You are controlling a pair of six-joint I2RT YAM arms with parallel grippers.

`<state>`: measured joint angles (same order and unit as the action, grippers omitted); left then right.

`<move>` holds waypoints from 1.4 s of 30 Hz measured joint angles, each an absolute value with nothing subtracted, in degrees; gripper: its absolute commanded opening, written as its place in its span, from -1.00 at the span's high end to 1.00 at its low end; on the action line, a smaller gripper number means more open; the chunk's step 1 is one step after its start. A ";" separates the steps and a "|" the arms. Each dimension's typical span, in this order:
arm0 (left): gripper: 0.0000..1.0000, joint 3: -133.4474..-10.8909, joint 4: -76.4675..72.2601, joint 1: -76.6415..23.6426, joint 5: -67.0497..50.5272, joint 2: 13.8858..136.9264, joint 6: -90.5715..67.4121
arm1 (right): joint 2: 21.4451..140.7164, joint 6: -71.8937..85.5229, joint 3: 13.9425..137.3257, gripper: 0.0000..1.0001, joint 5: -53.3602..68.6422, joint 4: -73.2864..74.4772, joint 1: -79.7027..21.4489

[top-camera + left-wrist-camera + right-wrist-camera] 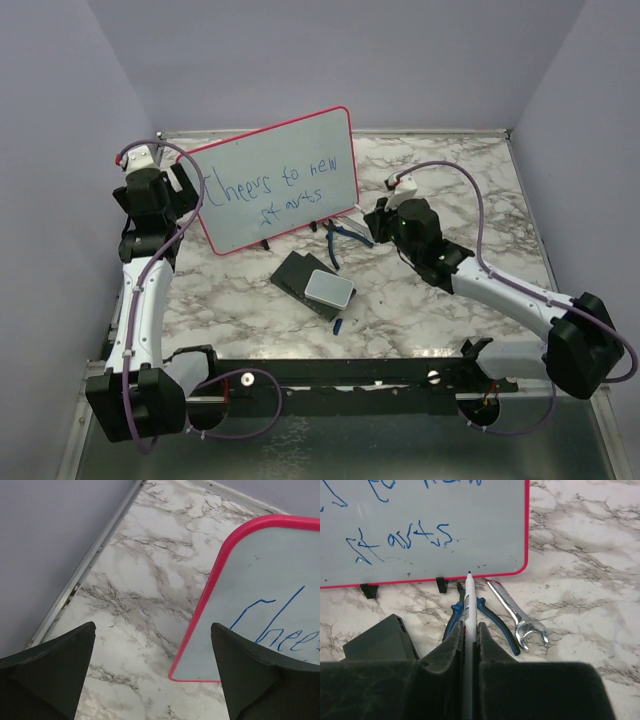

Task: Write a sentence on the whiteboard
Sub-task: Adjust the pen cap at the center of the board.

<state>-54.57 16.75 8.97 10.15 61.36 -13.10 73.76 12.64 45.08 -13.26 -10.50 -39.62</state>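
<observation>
Right tool grips marker near whiteboard lower edge; left tool wide beside its corner

Pink-framed whiteboard on marble table

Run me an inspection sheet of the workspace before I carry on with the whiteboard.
Surface: marble-pattern table.
Job's things: whiteboard stands on its black feet at the rear left; sentence in blue, in two lines, reads "Cheers to new starts".
Clutter: blue-handled pliers and wrench lie in front of the board's right end; dark block with a pale pad lies nearer the arms; small blue piece lies beside it.
Grippers: left hand open at the board's left edge, holding nothing; right hand shut on marker, tip toward the board's lower frame.
Cables: purple cables loop along both arms.
Surroundings: lavender walls; nothing else seen.
</observation>
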 measured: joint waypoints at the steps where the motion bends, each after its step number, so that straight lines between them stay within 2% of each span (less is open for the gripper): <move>1: -0.98 -55.37 17.80 8.05 11.55 60.86 -12.75 | 72.66 12.93 45.01 0.99 -13.47 -9.39 -39.24; 7: -0.92 -68.07 29.04 0.64 18.72 61.19 -9.39 | 65.36 14.13 42.48 0.99 -13.96 -4.78 -36.99; 12: -0.82 -75.44 35.18 -6.35 15.62 60.82 -9.02 | 60.86 15.75 39.55 0.99 -13.32 -0.14 -36.95; 17: -0.73 -68.55 38.72 -16.86 10.22 56.71 -13.50 | 54.30 17.93 37.01 0.99 -12.58 4.69 -36.95; 22: -0.65 -55.83 41.82 -34.98 8.29 50.94 -23.09 | 51.24 19.53 37.01 0.99 -12.58 8.54 -36.95; 27: -0.56 -47.94 41.89 -55.02 13.10 49.39 -34.83 | 50.78 20.67 36.99 0.99 -12.27 10.68 -36.95; 31: -0.55 -46.48 38.68 -71.26 19.99 56.82 -42.76 | 50.70 21.37 37.01 0.99 -12.10 11.11 -36.95; 34: -0.55 -46.46 35.77 -75.00 22.76 62.50 -45.65 | 50.37 21.56 37.01 0.99 -12.12 11.57 -36.95; 42: -0.54 -46.46 25.93 -77.43 22.90 77.45 -48.47 | 48.71 21.65 37.01 0.99 -12.14 11.79 -36.95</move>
